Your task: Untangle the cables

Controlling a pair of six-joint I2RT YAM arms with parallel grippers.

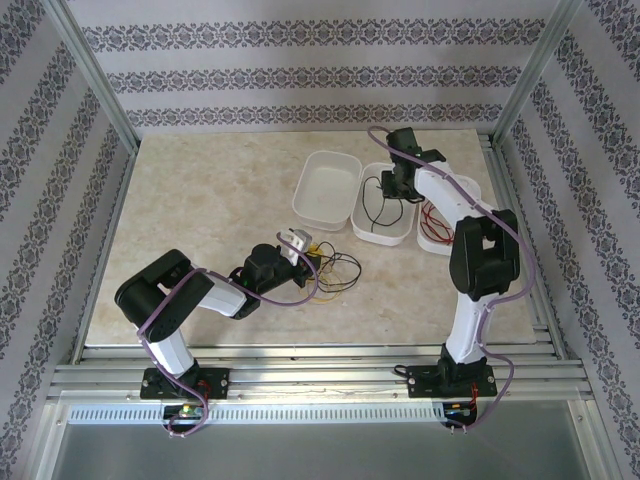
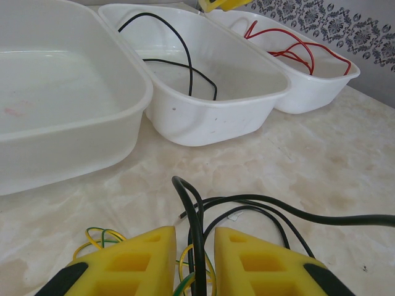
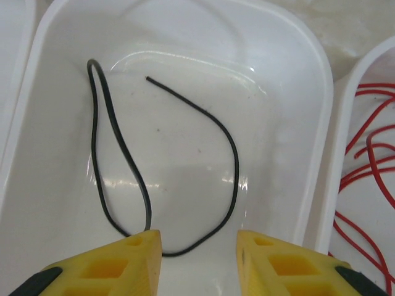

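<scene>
At left end effector (image 2: 194, 237): fingers close together, a dark cable (image 2: 197, 216) stands up betw. them, pinched as it seems.
At right end effector (image 3: 199, 237): fingers apart, nothing betw. them, hangs over middle bin (image 3: 185, 142).
Middle bin: one black cable (image 3: 237, 166) lies loose in it, alone.
Right bin (image 2: 308, 92): red cables (image 2: 301, 44) only.
Left bin (image 2: 62, 135): no cable in it.
Worktop (image 1: 200, 220): small tangle (image 1: 335, 270) at left end effector, yellow + green + dark wires crossing.
Progress (my judgement): approx. half; red and one black are separated, the tangle is left to do.
</scene>
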